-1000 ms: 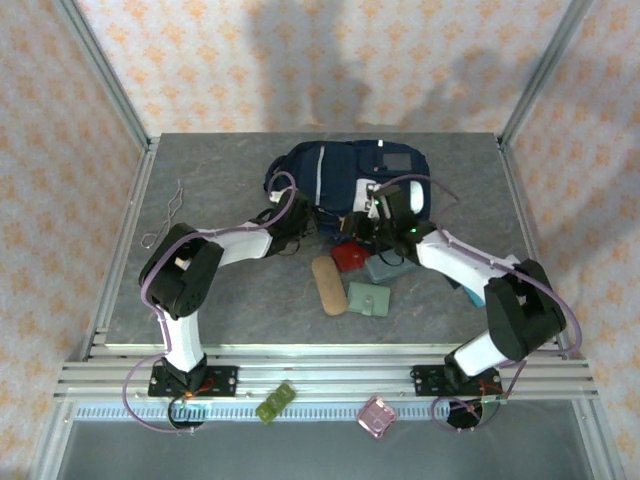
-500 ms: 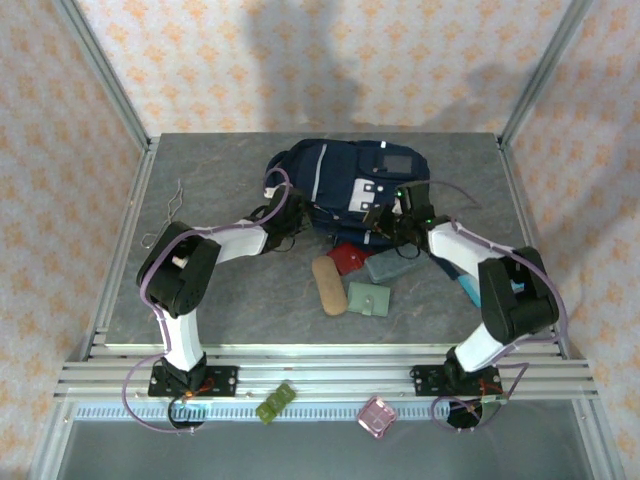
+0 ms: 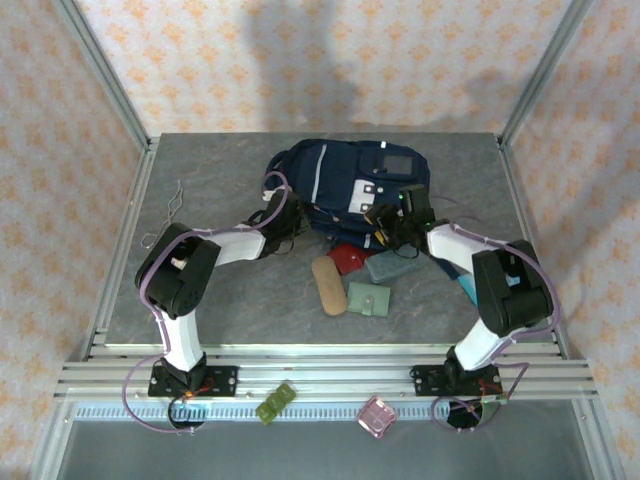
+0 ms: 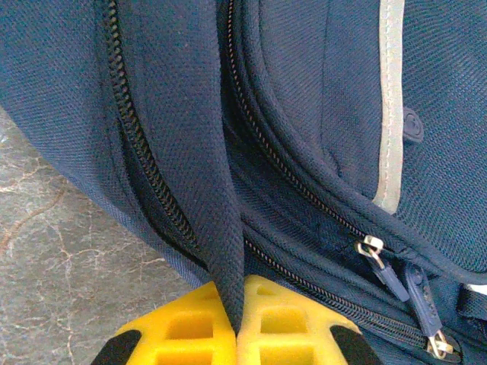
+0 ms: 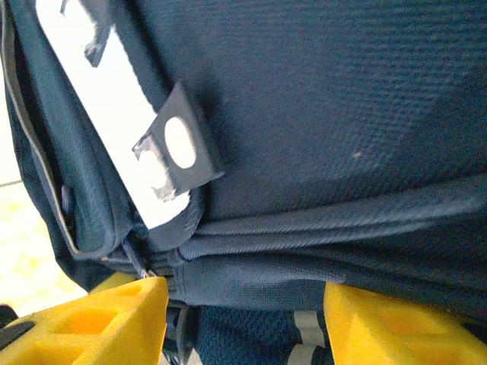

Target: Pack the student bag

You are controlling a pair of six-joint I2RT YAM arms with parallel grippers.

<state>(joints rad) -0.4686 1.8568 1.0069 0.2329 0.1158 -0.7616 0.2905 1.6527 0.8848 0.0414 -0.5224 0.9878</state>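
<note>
bag (image 3: pixel 340 175): lies flat on desk (image 3: pixel 220 190); pouches (image 3: pixel 368 298) just in front of it, unpacked
left fingers (image 4: pixel 202 327): clamped on bag's flap, likely to hold the mouth open
right fingers (image 5: pixel 106 319): apart, straddling bag's front seam, probably lining up a grip

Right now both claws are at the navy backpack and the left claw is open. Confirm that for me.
Wrong on the left claw: it is shut, its yellow fingers pinching a fold of the student bag. The left wrist view shows it. Both claws are at the bag, the right claw included.
</note>
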